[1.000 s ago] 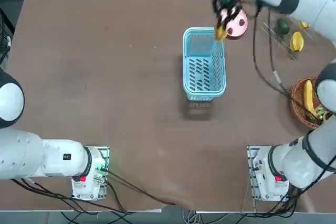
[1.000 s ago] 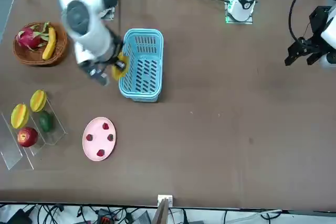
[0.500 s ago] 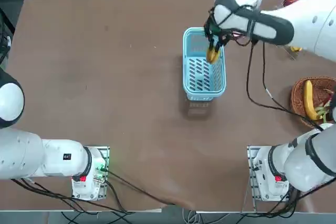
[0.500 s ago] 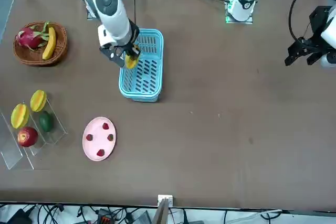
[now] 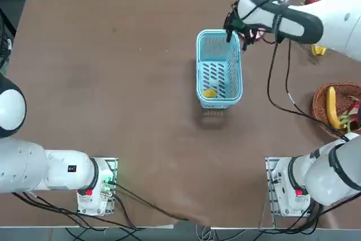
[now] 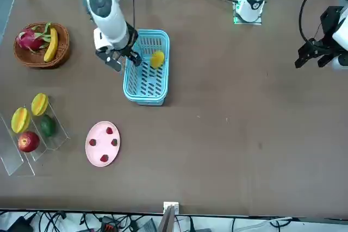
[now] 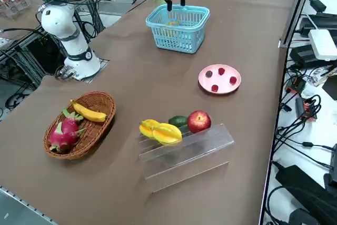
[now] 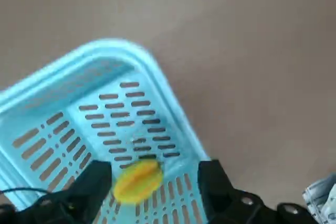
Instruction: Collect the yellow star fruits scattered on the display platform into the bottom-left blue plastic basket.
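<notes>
One yellow star fruit [image 5: 210, 92] [image 6: 157, 59] [image 8: 137, 181] is inside the light blue basket [image 5: 219, 55] [image 6: 145, 93] [image 7: 178, 30] [image 8: 63, 103], free of the fingers. My right gripper [image 5: 236, 32] [image 6: 122, 61] [image 7: 175, 1] [image 8: 155, 169] hangs open above the basket's far right rim, holding nothing. Two more star fruits [image 6: 20, 119] [image 6: 39, 104] [image 7: 149, 127] [image 7: 167, 134] rest on the clear tiered rack [image 6: 16, 161] [image 7: 184, 154]. In the top view only one of them [image 5: 319, 51] shows past the arm.
A green fruit [image 7: 179, 121] and a red apple [image 7: 199, 121] share the rack. A pink plate [image 6: 103, 143] [image 7: 219, 79] with small red berries lies between rack and basket. A wicker basket [image 6: 41, 44] [image 7: 79, 125] holds a banana and a dragon fruit.
The gripper carried a star fruit over the basket, then opened; the fruit dropped into the basket. The gripper has shifted back toward the basket's far right rim.
</notes>
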Robot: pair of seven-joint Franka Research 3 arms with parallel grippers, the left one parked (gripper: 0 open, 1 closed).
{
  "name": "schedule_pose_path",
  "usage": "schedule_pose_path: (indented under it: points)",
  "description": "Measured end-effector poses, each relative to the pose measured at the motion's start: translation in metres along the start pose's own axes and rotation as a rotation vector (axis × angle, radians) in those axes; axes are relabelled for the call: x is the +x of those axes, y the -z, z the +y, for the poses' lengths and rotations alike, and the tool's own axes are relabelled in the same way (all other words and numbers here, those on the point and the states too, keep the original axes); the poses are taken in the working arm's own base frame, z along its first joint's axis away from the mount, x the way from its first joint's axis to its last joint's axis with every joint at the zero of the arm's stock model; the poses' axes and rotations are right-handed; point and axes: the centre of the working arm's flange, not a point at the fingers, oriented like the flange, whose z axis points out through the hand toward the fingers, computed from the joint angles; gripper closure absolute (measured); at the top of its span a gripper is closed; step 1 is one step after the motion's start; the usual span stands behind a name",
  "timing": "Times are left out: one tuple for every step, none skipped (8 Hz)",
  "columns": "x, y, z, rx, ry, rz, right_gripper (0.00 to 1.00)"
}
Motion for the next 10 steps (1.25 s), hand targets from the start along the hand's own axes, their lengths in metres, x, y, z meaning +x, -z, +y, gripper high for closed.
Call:
schedule_pose_path:
  points:
    - [0.040, 0.017, 0.024, 0.019, 0.036, 0.007, 0.00]
    - [0.085, 0.035, 0.058, 0.021, 0.081, 0.004, 0.00]
    - [0.129, 0.050, 0.098, 0.006, 0.118, 0.002, 0.00]
    - [0.165, 0.059, 0.136, -0.018, 0.155, 0.015, 0.00]
    - [0.200, 0.060, 0.174, -0.038, 0.196, 0.023, 0.00]
    - [0.235, 0.054, 0.221, -0.045, 0.260, 0.010, 0.00]
    - [0.269, 0.042, 0.271, -0.042, 0.338, -0.013, 0.01]
    - [0.300, 0.030, 0.313, -0.035, 0.397, -0.028, 0.01]
    - [0.324, 0.016, 0.338, -0.031, 0.442, -0.022, 0.01]
    - [0.345, 0.002, 0.353, -0.029, 0.487, -0.001, 0.01]
